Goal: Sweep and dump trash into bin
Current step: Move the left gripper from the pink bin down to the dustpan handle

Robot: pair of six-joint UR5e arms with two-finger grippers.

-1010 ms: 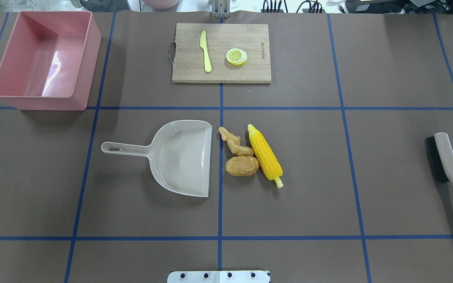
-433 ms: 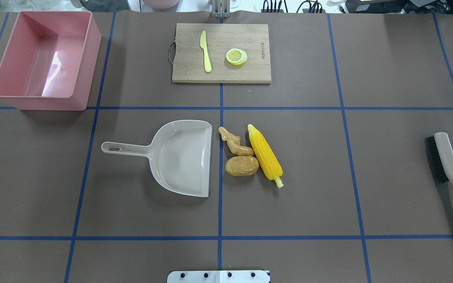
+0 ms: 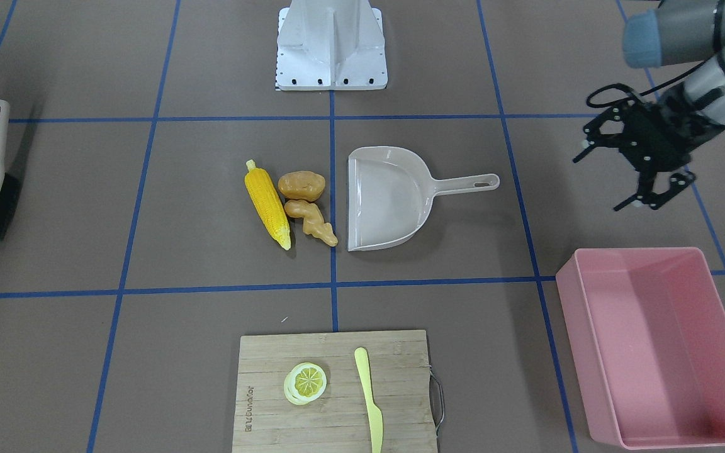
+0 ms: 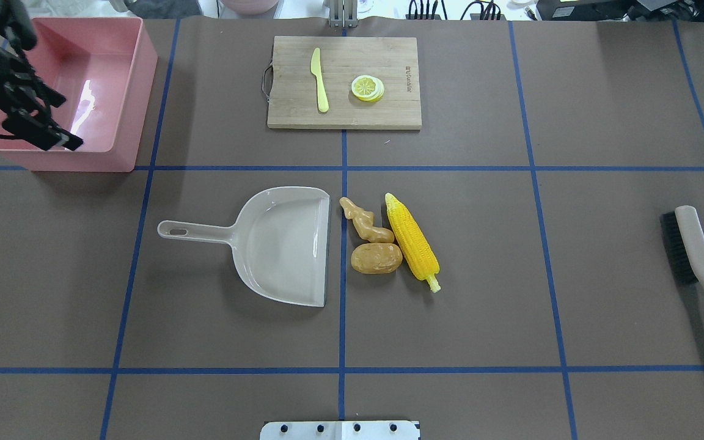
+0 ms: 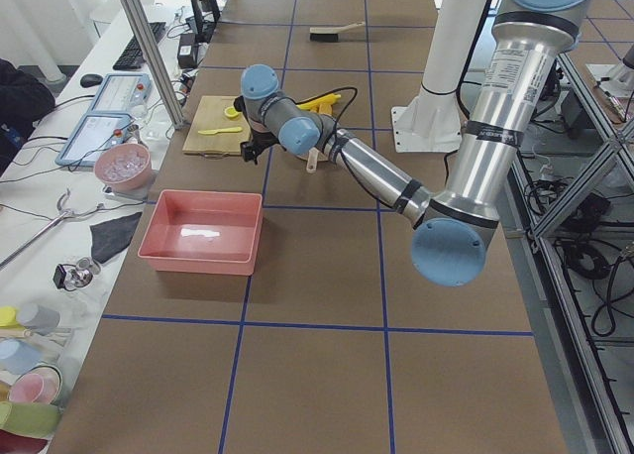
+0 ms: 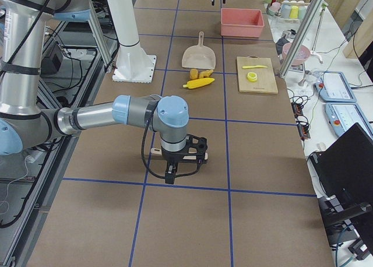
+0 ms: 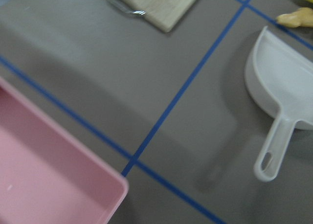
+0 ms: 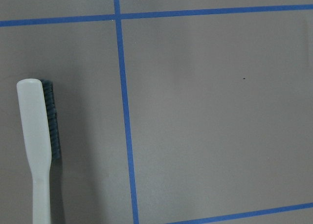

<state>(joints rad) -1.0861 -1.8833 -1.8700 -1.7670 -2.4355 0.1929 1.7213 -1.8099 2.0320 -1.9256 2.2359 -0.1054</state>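
The corn cob, potato and ginger root lie together at the table's middle, just right of the beige dustpan's open mouth. The pink bin stands at the far left and holds nothing. My left gripper hangs open and empty above the table on the near side of the bin; the front view shows it with jaws spread. My right gripper shows only in the right side view, above the brush; it is open.
A wooden cutting board at the far middle carries a yellow knife and a lemon slice. The brush lies at the right edge and shows in the right wrist view. Blue tape lines grid the brown table.
My left gripper has come into the overhead view at the top left, on the near side of the bin. The trash, dustpan and brush have not moved.
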